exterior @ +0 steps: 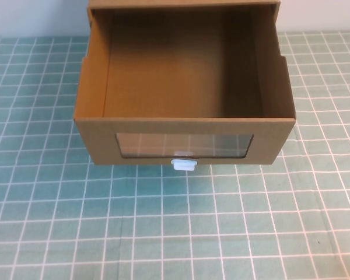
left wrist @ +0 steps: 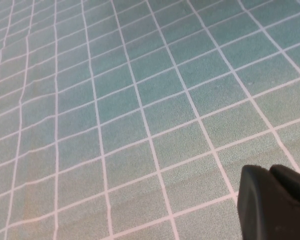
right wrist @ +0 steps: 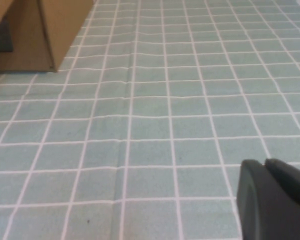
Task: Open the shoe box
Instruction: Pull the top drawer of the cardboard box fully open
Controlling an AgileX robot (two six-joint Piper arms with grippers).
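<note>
Left pincer (left wrist: 269, 173), right pincer (right wrist: 265, 165) hover over mat (exterior: 233, 233), shoe box (exterior: 96, 140) open.

- Brown cardboard shoe box (exterior: 93, 87) stands upright at the far middle of the bench (exterior: 46, 221), its drawer (exterior: 163, 125) slid out and open on top.
- Its front carries a clear window (exterior: 185, 145), with a white pull tab (exterior: 184, 164) just below.

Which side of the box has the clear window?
The front wall, above the white tab; others are plain cardboard. Over the mat hover left gripper and right gripper.
</note>
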